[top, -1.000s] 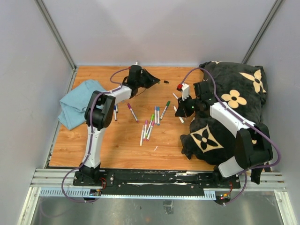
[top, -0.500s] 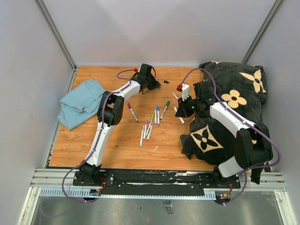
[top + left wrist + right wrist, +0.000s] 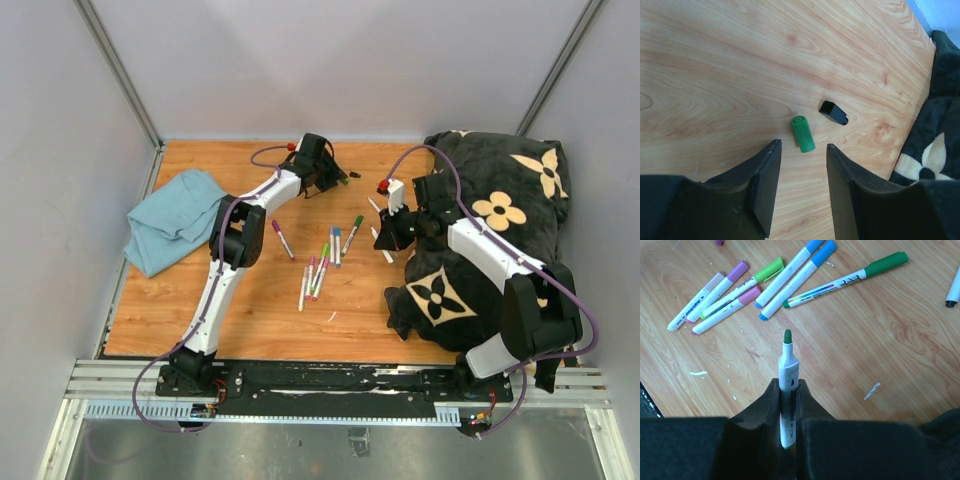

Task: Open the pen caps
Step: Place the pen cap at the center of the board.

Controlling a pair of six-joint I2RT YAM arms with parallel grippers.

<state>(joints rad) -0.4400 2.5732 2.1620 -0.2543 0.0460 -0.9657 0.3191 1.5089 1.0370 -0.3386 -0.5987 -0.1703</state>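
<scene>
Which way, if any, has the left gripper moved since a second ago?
Yes: the left gripper moved downward, closer to the loose black cap, and its jaws have opened.

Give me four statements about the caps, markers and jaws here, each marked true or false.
1. The green cap lies loose on the table. True.
2. The left jaws clamp the green cap. False: they stand open, the cap free just ahead.
3. The right jaws hold a marker with its green tip bare. True.
4. The black cap is fitted on a marker. False: it lies alone on the table beside the green cap.
</scene>
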